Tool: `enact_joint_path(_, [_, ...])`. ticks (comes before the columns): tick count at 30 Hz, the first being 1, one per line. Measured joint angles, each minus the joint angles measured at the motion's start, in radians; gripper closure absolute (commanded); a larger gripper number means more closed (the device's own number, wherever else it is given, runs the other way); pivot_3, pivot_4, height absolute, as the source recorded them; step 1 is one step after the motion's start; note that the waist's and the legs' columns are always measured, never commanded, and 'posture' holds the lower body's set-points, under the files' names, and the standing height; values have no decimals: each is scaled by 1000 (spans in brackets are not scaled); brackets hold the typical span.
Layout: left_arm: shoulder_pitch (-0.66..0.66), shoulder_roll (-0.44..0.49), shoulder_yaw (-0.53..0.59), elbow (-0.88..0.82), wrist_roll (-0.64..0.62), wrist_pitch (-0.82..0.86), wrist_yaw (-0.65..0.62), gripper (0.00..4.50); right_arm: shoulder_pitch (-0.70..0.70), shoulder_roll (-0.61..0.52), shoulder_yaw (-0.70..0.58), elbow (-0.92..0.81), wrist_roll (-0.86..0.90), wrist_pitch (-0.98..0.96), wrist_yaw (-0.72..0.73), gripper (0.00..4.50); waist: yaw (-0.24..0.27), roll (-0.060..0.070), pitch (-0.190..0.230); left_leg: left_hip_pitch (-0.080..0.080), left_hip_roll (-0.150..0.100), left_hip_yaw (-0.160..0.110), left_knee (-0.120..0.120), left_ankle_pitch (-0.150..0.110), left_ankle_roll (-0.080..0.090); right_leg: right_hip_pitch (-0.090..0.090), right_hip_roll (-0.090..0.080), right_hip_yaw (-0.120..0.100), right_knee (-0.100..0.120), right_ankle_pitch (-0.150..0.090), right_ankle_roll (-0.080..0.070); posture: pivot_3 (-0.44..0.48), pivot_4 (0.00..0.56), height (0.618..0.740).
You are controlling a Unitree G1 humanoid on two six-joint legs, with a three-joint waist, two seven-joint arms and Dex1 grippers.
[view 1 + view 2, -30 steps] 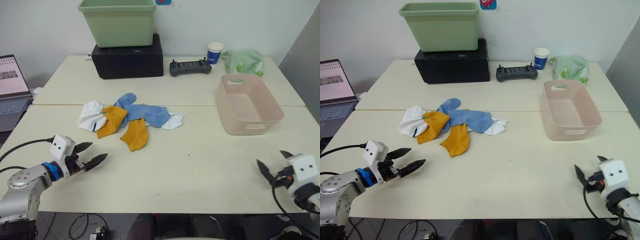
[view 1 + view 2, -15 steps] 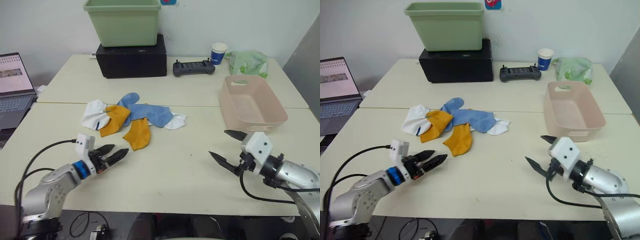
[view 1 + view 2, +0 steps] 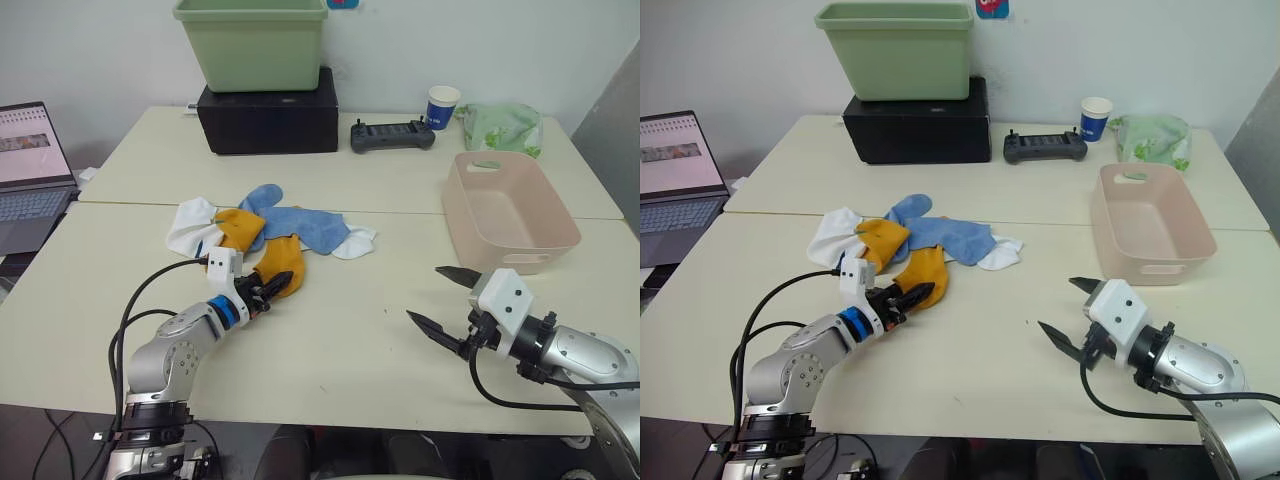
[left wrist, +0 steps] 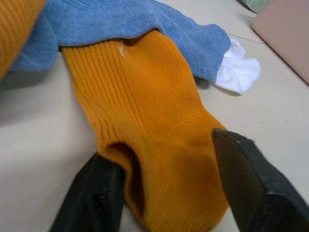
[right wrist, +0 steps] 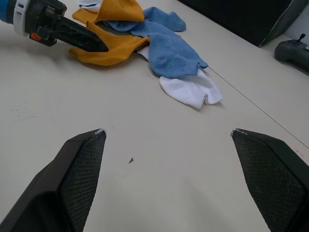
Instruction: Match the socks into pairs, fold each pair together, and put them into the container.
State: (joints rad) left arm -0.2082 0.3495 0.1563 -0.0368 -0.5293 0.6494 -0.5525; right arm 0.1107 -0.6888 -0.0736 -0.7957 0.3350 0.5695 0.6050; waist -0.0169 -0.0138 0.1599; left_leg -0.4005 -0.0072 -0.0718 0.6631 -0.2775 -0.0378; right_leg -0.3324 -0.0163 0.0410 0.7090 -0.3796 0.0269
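The socks lie in a heap at the table's middle left. Two are mustard-orange (image 3: pixel 280 262) (image 3: pixel 238 228), two light blue (image 3: pixel 305 225) (image 3: pixel 258 198), and two white (image 3: pixel 190 222) (image 3: pixel 352 242). My left gripper (image 3: pixel 272 291) is at the near mustard sock's cuff end (image 4: pixel 159 145). Its fingers (image 4: pixel 91 193) straddle that end, still apart, and the sock lies flat on the table. My right gripper (image 3: pixel 425 293) hovers open over bare table to the right of the heap, holding nothing. The pink container (image 3: pixel 510 215) stands empty at the right.
At the back, a green bin (image 3: pixel 252 40) sits on a black box (image 3: pixel 268 120). Beside it are a controller (image 3: pixel 392 134), a blue cup (image 3: pixel 440 105) and a pale green bag (image 3: pixel 503 125). A laptop (image 3: pixel 35 165) is at the far left.
My left gripper has reached forward from the table's front left to the near mustard sock, and its fingers have narrowed. The right arm swung in from the front right corner, then held.
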Motion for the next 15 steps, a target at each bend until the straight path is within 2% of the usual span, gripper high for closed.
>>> enact_joint_path(5, [-42, 14, 7, 13, -1, 0, -5, 4469, 11, 3, -1, -15, 0, 10, -18, 0, -1, -1, 1, 0, 0, 0, 0, 0, 0, 0, 0, 0, 0, 0, 0, 0, 150, 725])
enact_joint_path(10, [-85, 92, 43, 2, -30, 18, -44, 4489, 18, 2, -1, -16, 0, 14, -22, 0, -10, -1, 1, 0, 1, -1, -1, 1, -2, 0, 1, 0, 0, 0, 0, 0, 150, 725])
enact_joint_path(15, [-173, 224, 105, -7, -112, 89, -108, 4489, 14, 2, -3, -16, 1, 15, -22, 0, -12, -3, 2, 0, 1, -1, -1, 1, -2, -1, 1, -1, 1, 0, 0, 0, 150, 725])
